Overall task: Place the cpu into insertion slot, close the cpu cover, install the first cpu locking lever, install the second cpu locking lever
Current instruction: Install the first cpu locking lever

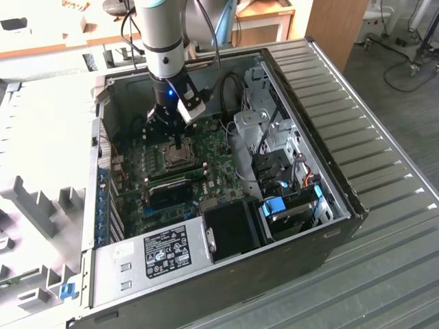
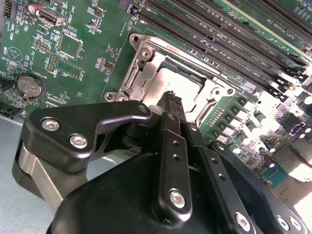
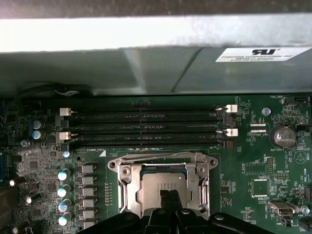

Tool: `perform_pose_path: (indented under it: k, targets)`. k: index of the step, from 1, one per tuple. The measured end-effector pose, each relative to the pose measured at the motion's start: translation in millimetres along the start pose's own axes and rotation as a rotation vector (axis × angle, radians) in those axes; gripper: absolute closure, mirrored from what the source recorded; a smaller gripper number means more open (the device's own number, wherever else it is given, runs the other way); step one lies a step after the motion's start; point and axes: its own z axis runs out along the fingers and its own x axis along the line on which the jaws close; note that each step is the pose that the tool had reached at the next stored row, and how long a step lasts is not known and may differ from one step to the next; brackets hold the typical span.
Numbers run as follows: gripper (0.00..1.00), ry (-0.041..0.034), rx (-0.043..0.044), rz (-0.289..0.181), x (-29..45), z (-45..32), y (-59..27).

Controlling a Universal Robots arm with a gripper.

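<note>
Ribbed grey metal tabletop [image 1: 384,226] carries an open computer case [image 1: 302,103] lying on its side, its green circuit board [image 1: 212,161] facing up.

Item: robot arm [image 1: 161,41], reaching straight down into the case over the board.

Item: gripper [image 1: 180,140], black, its fingers [image 2: 171,105] pressed together with no gap between the tips, poised directly above the socket and holding nothing that can be seen. Whether the tips touch the chip cannot be told.

Item: cpu [image 3: 158,183], dull silver, lying flat inside the insertion slot [image 2: 146,58] in both wrist views.

Item: cpu cover [image 3: 127,179], silvery frame, lying around the chip over the socket; whether it is fully down cannot be told.

Item: long black memory slots [image 3: 146,129], in parallel rows just beside the socket.

Item: round coin battery [image 2: 30,86], on the board near the socket, apart from it.

Item: black fan housing [image 1: 233,229] and a labelled grey power box [image 1: 154,257], at the case end well apart from the socket.
</note>
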Motion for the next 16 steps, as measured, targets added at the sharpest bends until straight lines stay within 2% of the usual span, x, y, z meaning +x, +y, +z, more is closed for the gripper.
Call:
perform_pose_path:
  k: [16]
  targets:
    - [0.89,0.0,-0.0005,0.0,-0.2,0.0,-4.1]
